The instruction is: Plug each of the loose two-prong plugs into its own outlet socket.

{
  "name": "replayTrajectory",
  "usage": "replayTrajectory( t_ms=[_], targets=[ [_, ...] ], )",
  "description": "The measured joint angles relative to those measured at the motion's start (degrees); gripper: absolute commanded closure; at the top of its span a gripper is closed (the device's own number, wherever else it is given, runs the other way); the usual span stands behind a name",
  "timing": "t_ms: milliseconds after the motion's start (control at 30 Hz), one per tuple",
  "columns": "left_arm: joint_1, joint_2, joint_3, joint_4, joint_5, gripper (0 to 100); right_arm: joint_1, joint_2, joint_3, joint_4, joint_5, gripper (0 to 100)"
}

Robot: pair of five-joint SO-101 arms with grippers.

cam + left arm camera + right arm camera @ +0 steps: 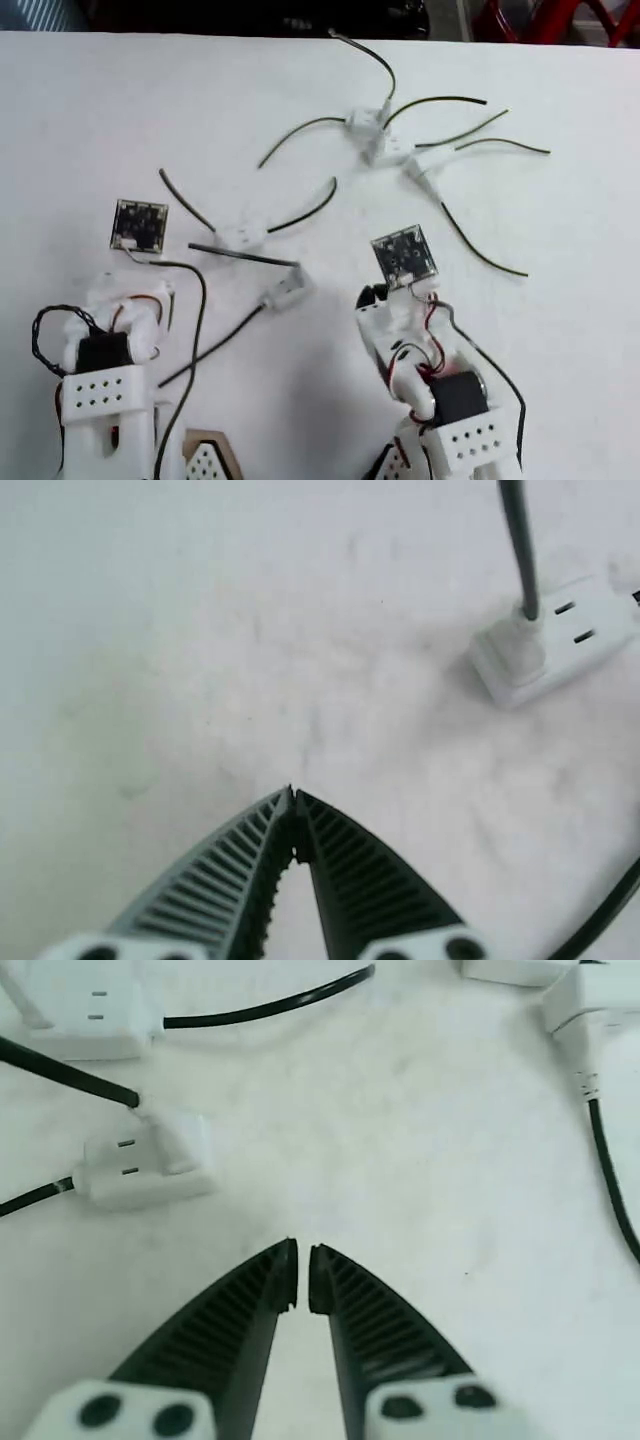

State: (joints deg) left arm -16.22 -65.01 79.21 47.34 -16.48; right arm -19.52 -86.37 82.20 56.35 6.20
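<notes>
High view: the left arm (100,375) and the right arm (440,400) sit at the near edge of the white table (80,120). Five white connector blocks lie on it, as best I can count through the blur, and which are plugs and which sockets I cannot tell from here. Between the arms are a flat block (240,237), with black cords fanning off both sides, and a slanted block (285,288). The slanted block's long axis runs diagonally, and its cord trails back toward the near edge. The other three are bunched in a far cluster (380,140). There are two dark square tags, one (140,225) just beyond the left arm and the other (403,255) just beyond the right arm's tip.

Left wrist view: the left gripper (293,825) has its ribbed fingers (230,880) together, tips touching, with nothing between them. One outlet socket (560,640) lies flat with its two slots facing up and its long axis slantwise to the fingers' line. A black cord (520,540) meets its narrower end. The socket is ahead of the fingertips, off to one side and well apart from them.

Right wrist view: the right gripper (302,1280) has its fingers (230,1350) all but together, with only a thin slit at the tips, and it holds nothing. Two slotted sockets lie ahead on one side, a nearer socket (145,1160) and a farther socket (85,1015). Both have their slots up and their long axes crosswise to the fingers. Two more white pieces (590,995) lie on the other side, farther off
</notes>
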Motion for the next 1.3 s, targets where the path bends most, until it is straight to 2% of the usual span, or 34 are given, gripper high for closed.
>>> replayTrajectory(
  t_ms=[233,367,567,833,1000,1300],
  targets=[
    [1.1,0.0,0.0,0.0,0.0,98,0.0,-14.2,11.3,0.0,0.0,98.1],
    [1.8,-1.5,0.1,0.0,0.0,98,0.0,-15.7,13.5,0.1,0.0,98.1],
    [2.1,-15.7,6.5,0.2,0.0,98,0.0,-15.9,13.7,0.2,-3.7,98.1],
    [2.4,-37.1,11.7,9.6,0.0,98,0.0,-15.9,14.1,0.2,-4.2,98.1],
    [2.5,-38.7,13.4,12.3,0.0,98,0.0,-15.9,14.1,0.3,-4.2,98.1],
    [2.5,-38.6,17.9,13.8,0.0,98,0.0,-15.9,14.1,9.8,-4.2,98.1]
  ],
)
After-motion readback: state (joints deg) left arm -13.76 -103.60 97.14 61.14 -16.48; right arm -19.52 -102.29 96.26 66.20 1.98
